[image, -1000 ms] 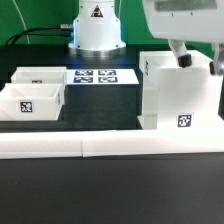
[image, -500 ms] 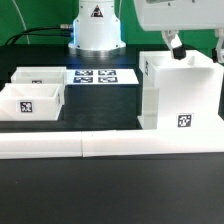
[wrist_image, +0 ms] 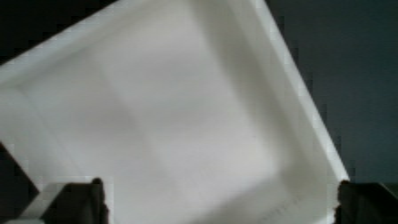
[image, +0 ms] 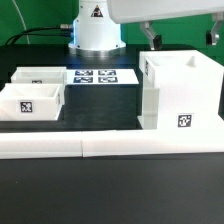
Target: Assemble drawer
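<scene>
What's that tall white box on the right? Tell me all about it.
The tall white plastic box shell stands upright on the black table, at the exterior view's right, behind the low white wall. Its top is open; a black-and-white square tag sits low on its front. The open pincer hangs above, not touching.

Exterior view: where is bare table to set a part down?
Bare table lies between the front tray and the shell, bounded by the marker board and border wall. Also in front of that wall. Crowded at the exterior view's left, where the rear tray sits close behind.
</scene>
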`<state>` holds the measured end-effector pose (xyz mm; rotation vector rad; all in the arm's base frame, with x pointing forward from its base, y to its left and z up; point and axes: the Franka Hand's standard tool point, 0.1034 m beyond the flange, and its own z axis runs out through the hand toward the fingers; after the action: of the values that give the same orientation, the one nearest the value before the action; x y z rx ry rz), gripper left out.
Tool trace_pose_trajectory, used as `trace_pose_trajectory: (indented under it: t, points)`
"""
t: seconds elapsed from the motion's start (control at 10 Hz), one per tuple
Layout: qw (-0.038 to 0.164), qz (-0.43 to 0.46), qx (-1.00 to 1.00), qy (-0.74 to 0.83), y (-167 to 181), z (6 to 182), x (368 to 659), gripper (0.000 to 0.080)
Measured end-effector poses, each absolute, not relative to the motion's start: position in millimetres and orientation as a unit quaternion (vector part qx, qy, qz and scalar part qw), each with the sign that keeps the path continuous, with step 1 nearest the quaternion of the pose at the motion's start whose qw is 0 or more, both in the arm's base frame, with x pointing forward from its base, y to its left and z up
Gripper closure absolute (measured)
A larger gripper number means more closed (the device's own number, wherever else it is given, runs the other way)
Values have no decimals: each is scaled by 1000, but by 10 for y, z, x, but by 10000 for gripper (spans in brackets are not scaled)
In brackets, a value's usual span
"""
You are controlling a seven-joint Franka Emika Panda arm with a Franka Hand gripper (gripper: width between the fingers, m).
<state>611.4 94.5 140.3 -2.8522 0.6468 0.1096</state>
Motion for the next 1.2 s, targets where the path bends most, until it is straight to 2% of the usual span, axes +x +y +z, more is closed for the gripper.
trace_pose_trajectory:
  t: [0.3, 0.4, 0.5, 0.7, 0.9, 1.2]
  points:
    - [105, 31, -986, 123, 918, 1387, 6094, 151]
    - [101, 42, -990, 88, 805, 1437, 6011, 151]
    - [98, 37, -991, 79, 648, 1495, 5912, 151]
    - [95, 33, -992, 72, 251, 1503, 5715, 151]
    - [94, 20, -993, 61, -121, 1416, 5637, 151]
    - [94, 21, -993, 61, -54, 1421, 5644, 151]
